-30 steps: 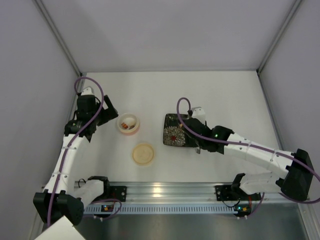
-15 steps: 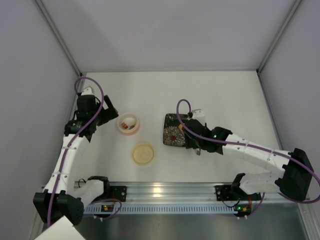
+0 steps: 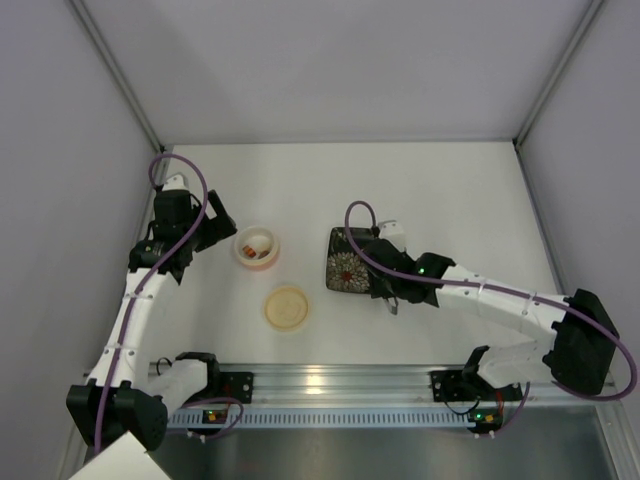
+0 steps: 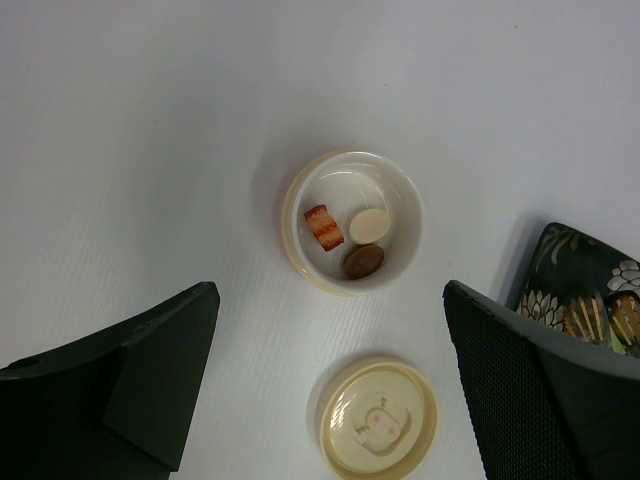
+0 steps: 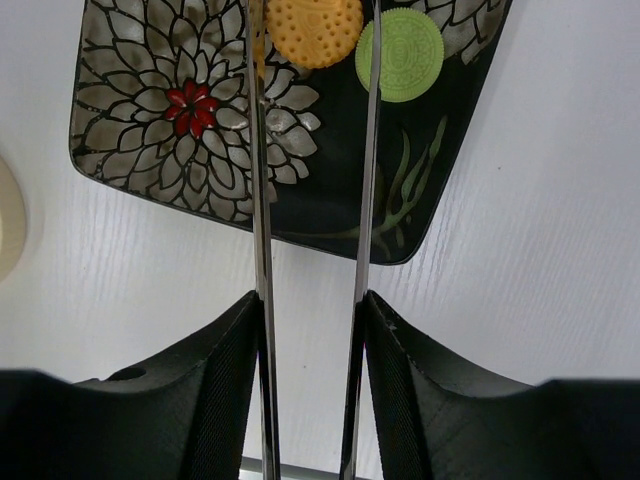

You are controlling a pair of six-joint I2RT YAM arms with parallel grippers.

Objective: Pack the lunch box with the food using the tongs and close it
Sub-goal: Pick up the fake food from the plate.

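Note:
The lunch box [image 3: 257, 246] is a small round tub with a white inside [image 4: 300, 195]. It holds a pale cream oval [image 4: 369, 225], a red striped piece and a brown piece. My left gripper [image 4: 330, 292] hangs open above it, apart from it. An orange round [image 5: 313, 30] and a green round [image 5: 412, 52] lie on the black floral plate [image 5: 170, 130]. My right gripper [image 5: 312, 310] is shut on the tongs [image 5: 262, 200]. Their two thin arms reach over the plate on either side of the orange round. The tong tips are cut off by the top of the right wrist view.
The flat cream lid [image 4: 378, 417] lies on the table just in front of the lunch box, between it and the arms' bases [image 3: 287, 307]. The plate [image 3: 350, 262] sits right of the lunch box. White walls enclose the table on three sides.
My right arm has sunk a little over the plate with the tongs, and its jaws have squeezed the tong arms somewhat closer. The left arm has not moved.

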